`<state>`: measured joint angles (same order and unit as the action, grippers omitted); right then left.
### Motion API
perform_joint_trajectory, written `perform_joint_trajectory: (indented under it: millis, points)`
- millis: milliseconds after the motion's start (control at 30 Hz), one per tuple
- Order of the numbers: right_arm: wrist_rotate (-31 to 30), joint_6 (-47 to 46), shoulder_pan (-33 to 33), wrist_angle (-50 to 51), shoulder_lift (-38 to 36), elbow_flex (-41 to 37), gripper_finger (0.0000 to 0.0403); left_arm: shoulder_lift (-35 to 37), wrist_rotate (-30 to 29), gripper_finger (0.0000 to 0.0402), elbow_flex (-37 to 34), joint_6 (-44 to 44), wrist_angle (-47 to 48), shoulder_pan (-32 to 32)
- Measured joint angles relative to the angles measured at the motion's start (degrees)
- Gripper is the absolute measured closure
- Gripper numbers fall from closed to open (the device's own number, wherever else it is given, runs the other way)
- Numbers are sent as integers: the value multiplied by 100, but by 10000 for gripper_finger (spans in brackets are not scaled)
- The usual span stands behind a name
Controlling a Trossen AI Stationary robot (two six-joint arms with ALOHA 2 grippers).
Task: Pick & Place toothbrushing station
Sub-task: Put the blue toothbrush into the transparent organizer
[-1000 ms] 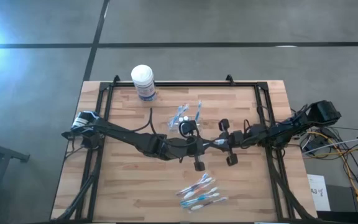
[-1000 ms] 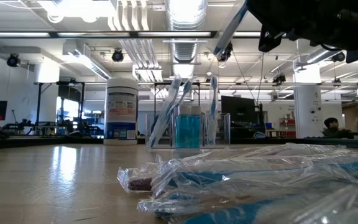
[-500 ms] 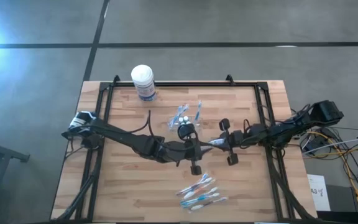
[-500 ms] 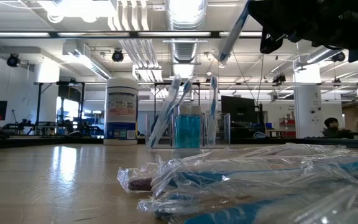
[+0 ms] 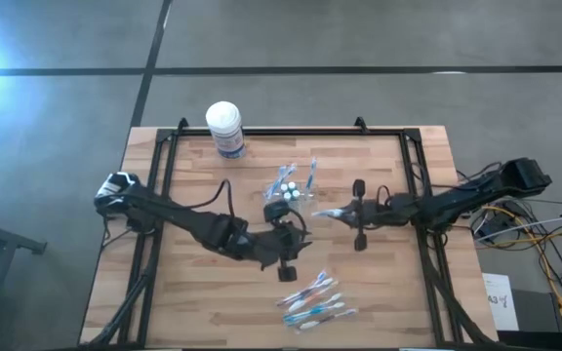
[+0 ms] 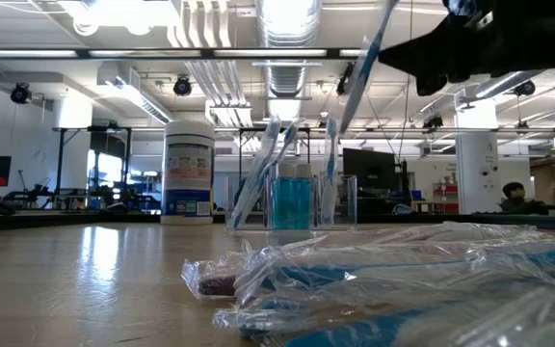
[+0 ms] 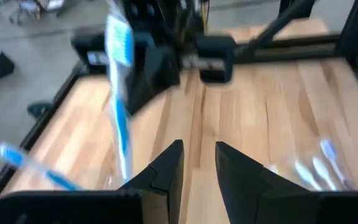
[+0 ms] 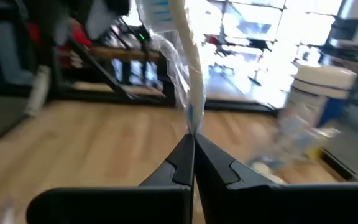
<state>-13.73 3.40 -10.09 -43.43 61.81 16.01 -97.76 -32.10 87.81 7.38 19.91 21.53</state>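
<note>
Toothbrush (image 5: 327, 212) pinched in right fingers (image 5: 345, 212), slanting steeply down, pointing at cup (image 5: 288, 187); left fingers (image 7: 199, 163) parted, empty.

Table (image 5: 193, 302): pale wood planks, showing a matt grain. Wrapped toothbrushes (image 5: 312, 301): lying in crinkled, glossy clear film. Cup (image 6: 290, 202): standing in transparent, shiny plastic. Grippers: wearing matt black plastic.
</note>
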Motion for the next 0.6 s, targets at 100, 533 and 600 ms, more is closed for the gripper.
perform_joint_trajectory:
  millis: [100, 533, 600]
  points:
    - [-36, 2, 180, 764, -249, 245, 399, 18, -397, 307, -55, 348, 345, 182]
    - [888, 32, 1788, 1953, 228, 909, 396, 739, -541, 395, -2389, 805, -1761, 771]
    - [1037, 4, 2031, 1881, 406, 909, 396, 1033, -479, 398, -2853, 744, -2334, 866]
